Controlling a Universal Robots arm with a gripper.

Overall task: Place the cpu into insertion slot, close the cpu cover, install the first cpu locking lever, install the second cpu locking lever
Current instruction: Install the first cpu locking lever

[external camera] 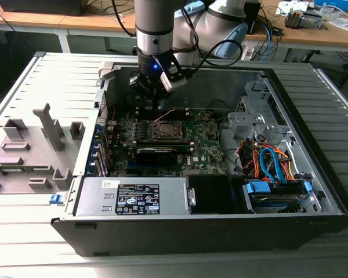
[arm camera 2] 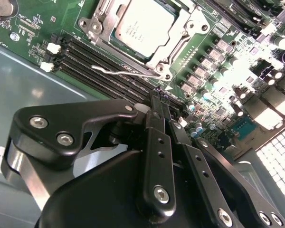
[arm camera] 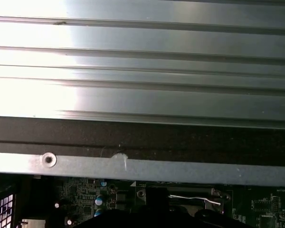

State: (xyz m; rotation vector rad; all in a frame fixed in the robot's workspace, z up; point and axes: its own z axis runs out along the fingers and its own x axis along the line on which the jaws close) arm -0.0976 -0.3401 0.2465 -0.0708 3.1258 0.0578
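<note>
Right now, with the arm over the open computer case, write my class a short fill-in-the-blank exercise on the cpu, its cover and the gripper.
1. The cpu lies in the insertion ____.
2. The cpu cover frames the chip through its central ____.
3. A thin wire lever lies beside the socket on the ____ circuit board.
4. In the exterior view the gripper hangs inside the open computer ____.

Missing words: slot; window; green; case
</note>
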